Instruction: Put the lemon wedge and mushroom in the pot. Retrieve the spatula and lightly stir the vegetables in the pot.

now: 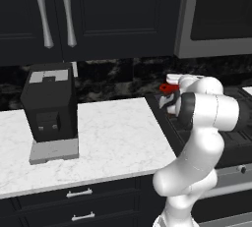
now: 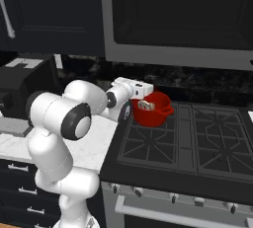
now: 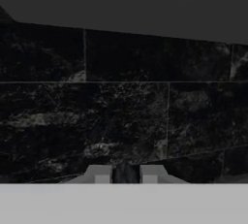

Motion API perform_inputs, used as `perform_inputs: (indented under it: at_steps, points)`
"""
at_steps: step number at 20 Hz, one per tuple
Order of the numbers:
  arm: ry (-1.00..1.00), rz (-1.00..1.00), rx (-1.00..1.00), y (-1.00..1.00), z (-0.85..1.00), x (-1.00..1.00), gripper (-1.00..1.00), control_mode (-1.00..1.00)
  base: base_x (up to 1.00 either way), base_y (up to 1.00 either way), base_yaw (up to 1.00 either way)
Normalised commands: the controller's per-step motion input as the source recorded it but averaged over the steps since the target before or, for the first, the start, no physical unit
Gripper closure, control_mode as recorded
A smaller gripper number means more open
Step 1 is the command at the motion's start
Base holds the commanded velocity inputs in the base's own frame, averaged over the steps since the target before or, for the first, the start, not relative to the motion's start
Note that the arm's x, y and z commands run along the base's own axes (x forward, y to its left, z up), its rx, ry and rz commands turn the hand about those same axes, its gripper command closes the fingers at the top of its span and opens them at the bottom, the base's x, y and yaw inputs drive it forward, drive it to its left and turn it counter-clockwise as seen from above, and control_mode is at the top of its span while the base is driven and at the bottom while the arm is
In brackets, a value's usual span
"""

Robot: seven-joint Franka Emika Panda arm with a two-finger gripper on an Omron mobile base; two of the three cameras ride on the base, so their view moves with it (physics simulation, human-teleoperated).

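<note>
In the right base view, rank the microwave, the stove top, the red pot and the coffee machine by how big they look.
1. Microwave and stove top: look alike, not ranked.
2. Coffee machine, partly hidden and cut off.
3. Red pot.

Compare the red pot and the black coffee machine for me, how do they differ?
The pot is bright red, round and squat; the coffee machine is black, boxy and taller. The pot sits on the dark stove; the machine stands on the white marble counter on a grey base. The machine looks clearly larger than the pot. Both stand upright near the backsplash.
</note>
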Motion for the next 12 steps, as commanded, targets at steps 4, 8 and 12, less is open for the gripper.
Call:
perform_inputs:
  at_steps: [4, 8, 12]
  points:
    - [-0.2, 0.06, 0.0, 0.0, -0.39, 0.4, 1.0, -1.0, 0.0, 0.0, 0.0]
    - [-0.33, 0.06, 0.0, -0.01, -0.5, 0.03, 1.0, -1.0, 0.0, 0.0, 0.0]
    - [-0.47, 0.11, 0.0, -0.09, -0.07, -0.18, 1.0, -1.0, 0.0, 0.0, 0.0]
